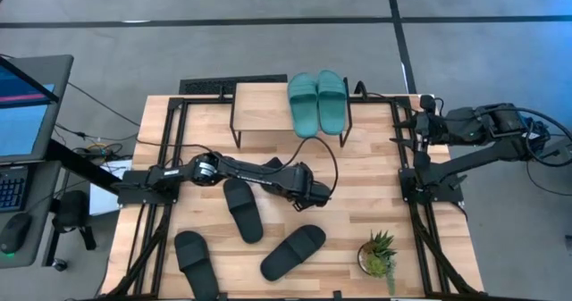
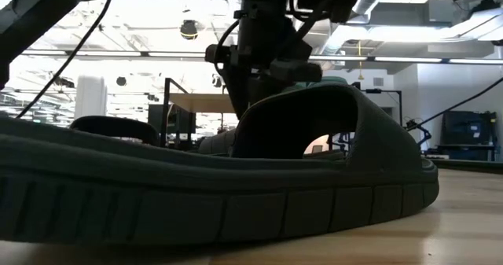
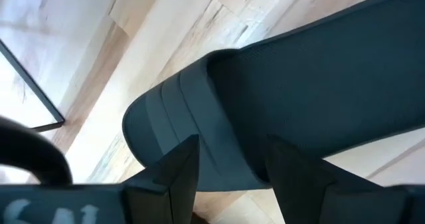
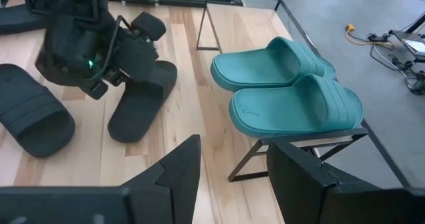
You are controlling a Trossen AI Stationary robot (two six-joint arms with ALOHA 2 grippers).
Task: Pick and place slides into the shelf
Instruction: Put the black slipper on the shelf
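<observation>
Nearest the counter's (image 1: 375, 171) front edge lie two black slides, one at the left corner (image 1: 193, 258) and one (image 1: 293, 251) nearer the middle, both flat and untouched, with a small potted plant (image 1: 379, 253) to their right. Just beyond them a third black slide (image 1: 241, 208) lies lengthwise. Over a fourth, dark slide (image 3: 279, 91) hovers the left end effector (image 1: 315, 192), its fingers (image 3: 176, 177) partly open and empty, one on each side of the strap as its wrist view shows it. The step in hand looks like a pick of this slide. To do it well, the end effector should probably come down until the fingers straddle the strap or one side wall squarely, then close firmly, since soft rubber may flex and slip from a shallow pinch. A straight lift before any sideways travel would keep the sole from dragging on its neighbour. Farther back stands the shelf (image 1: 261, 111), with both teal slides (image 1: 317, 100) already side by side on its right half; its left half is bare wood, so that seems the natural spot. The right end effector (image 4: 229, 174) waits, fingers apart and empty, at the far right edge.
</observation>
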